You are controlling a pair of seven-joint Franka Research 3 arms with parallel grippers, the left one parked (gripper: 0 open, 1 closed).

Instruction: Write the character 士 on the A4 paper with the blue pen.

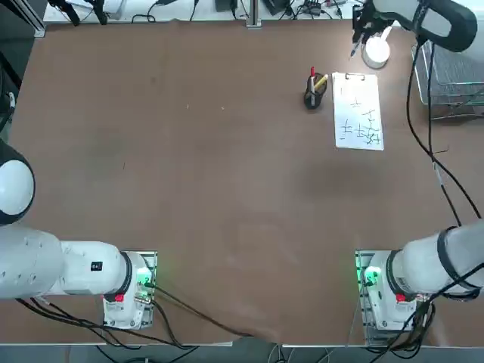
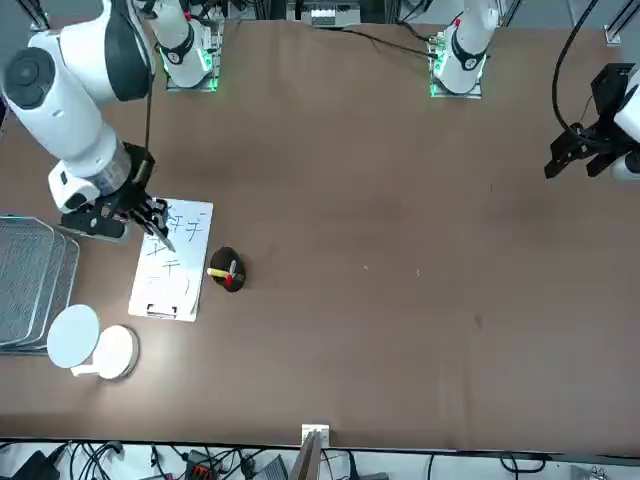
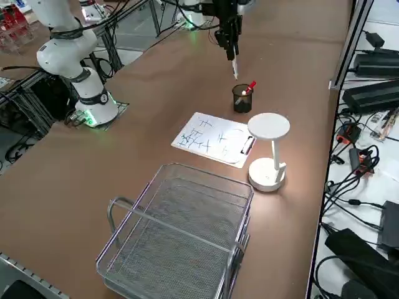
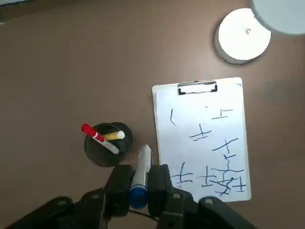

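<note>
My right gripper [image 4: 140, 183] is shut on the blue pen [image 4: 141, 167], whose pale barrel with a blue end points down between the fingers. The gripper [image 3: 229, 43] hangs well above the table, and the pen [image 3: 234, 68] touches nothing. In the wrist view the pen's tip lies over the gap between the pen cup and the A4 paper [image 4: 205, 138]. The paper [image 1: 358, 110] lies flat at the far right, with its clip on the far short edge and several blue characters on it. From the front, the gripper [image 2: 150, 215] overlaps the paper's [image 2: 172, 262] near corner.
A black cup [image 1: 312, 97] left of the paper holds a red pen [image 4: 97, 137] and a yellow pen [image 4: 114, 136]. A white desk lamp [image 3: 268, 149] stands past the clip edge. A wire basket [image 3: 181, 230] sits at the table's right edge.
</note>
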